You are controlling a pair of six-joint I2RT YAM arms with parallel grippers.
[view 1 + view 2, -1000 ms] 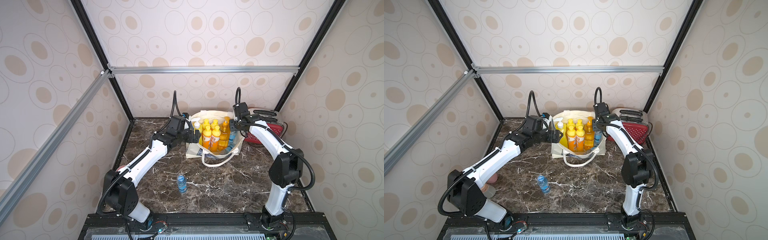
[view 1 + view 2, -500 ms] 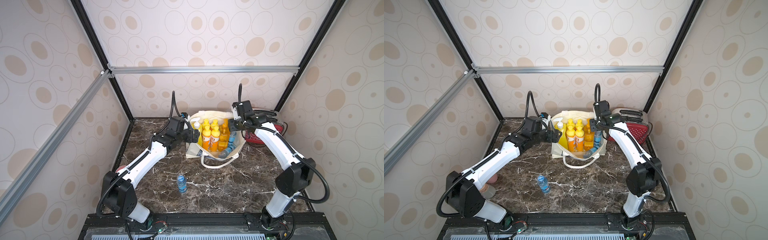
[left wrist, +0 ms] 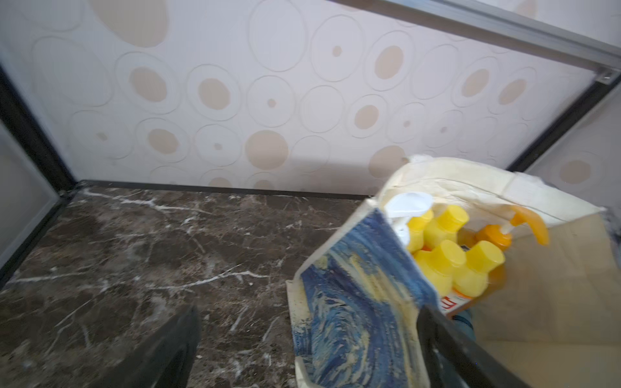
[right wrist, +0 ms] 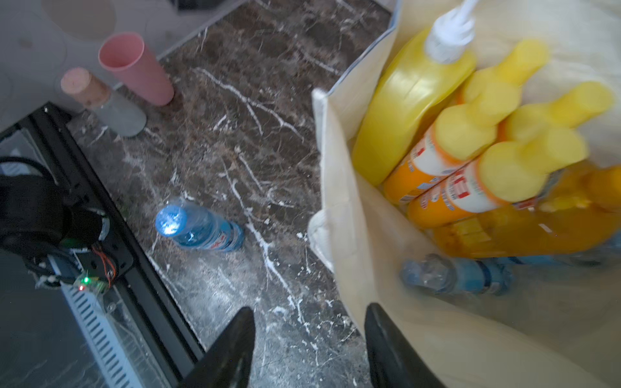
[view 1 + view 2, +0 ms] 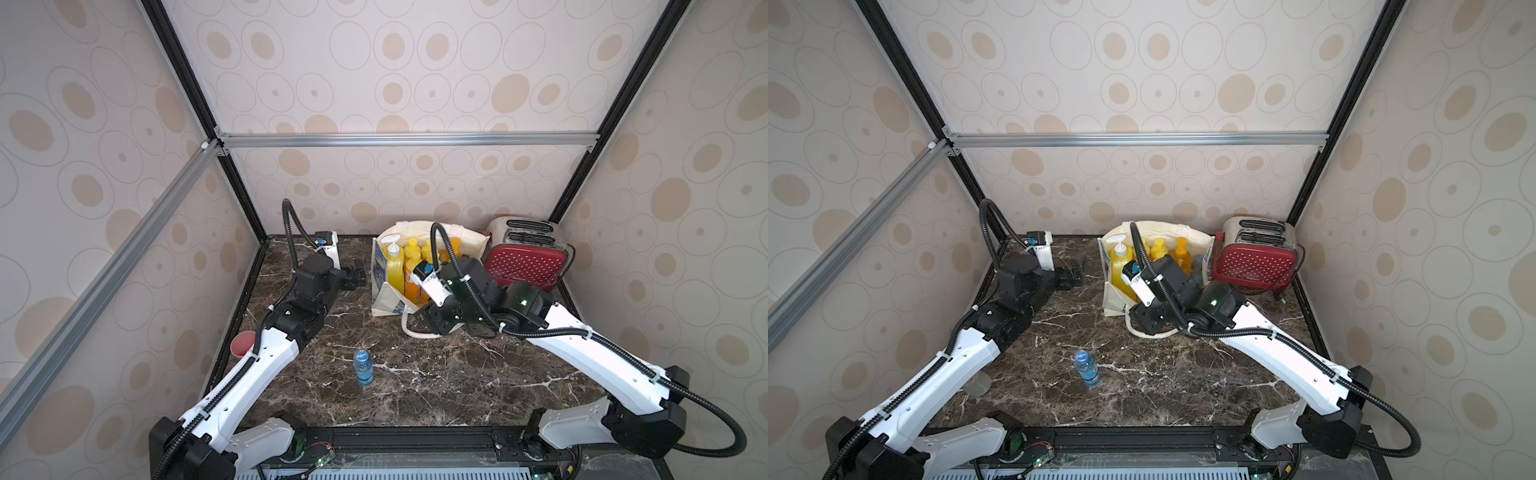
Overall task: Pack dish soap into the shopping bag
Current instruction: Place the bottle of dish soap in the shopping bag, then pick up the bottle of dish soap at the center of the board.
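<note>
Marble tabletop [image 5: 415, 386] bears the shopping bag [image 5: 384, 301] holding dish soap [image 5: 395, 272].

Red toaster [image 5: 524, 266] with white dots and chrome top, two slots: back right of the dark brown white-veined marble surface [image 5: 436, 374]. Small clear plastic water bottle [image 5: 364, 371] with blue cap and label: upright, front centre, well apart from the toaster. Pink plastic cup [image 4: 137, 69] and grey pink-topped cylinder [image 4: 100, 100]: just beside each other at the left edge.
</note>
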